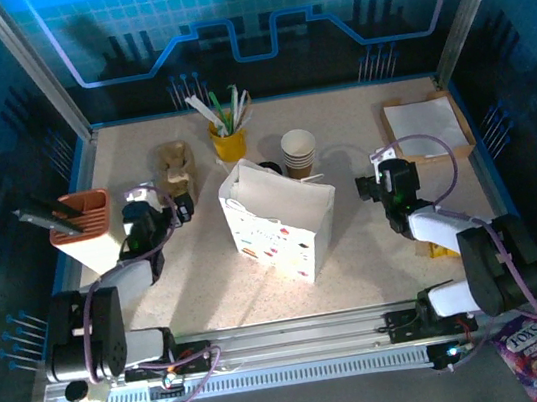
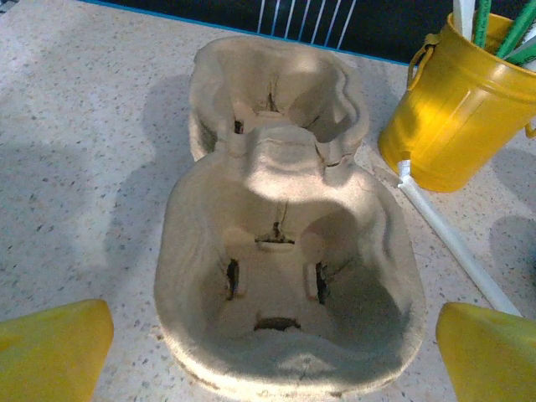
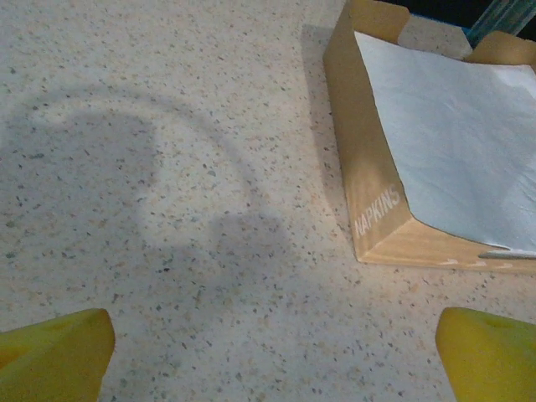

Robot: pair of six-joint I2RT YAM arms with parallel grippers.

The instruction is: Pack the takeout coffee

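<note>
**Both grippers spread wide, nothing held**

The left gripper (image 2: pixel 270 360) stands with its yellow fingertips (image 2: pixel 52 352) far apart and nothing held between them. It hovers low over a moulded pulp cup carrier (image 2: pixel 285 243) whose two wells lie bare, one nearer the wrist and one beyond it. Just beside the carrier's far right stands the yellow cup of utensils (image 2: pixel 452 109), and a white stick (image 2: pixel 456 247) lies on the table from its foot toward the camera. To this arm's left, an orange-brown holder (image 1: pixel 85 226) stands near the table edge.

The right gripper (image 3: pixel 272 356) is spread just as wide and grips nothing – under it lies only speckled table (image 3: pixel 167 209). Ahead and to its right sits a kraft box marked NAPKINS (image 3: pixel 373 180), filled with white napkins.

Between the arms, mid-table, the white paper bag (image 1: pixel 282 221) stands upright with its mouth open. Behind it is the stack of lidless paper cups (image 1: pixel 299 151).

The takeout coffee is hard to place – a dark rounded shape (image 1: pixel 269 169) just behind the bag's far rim, beside the stack, may be a black lid, but the bag hides too much to tell.
</note>
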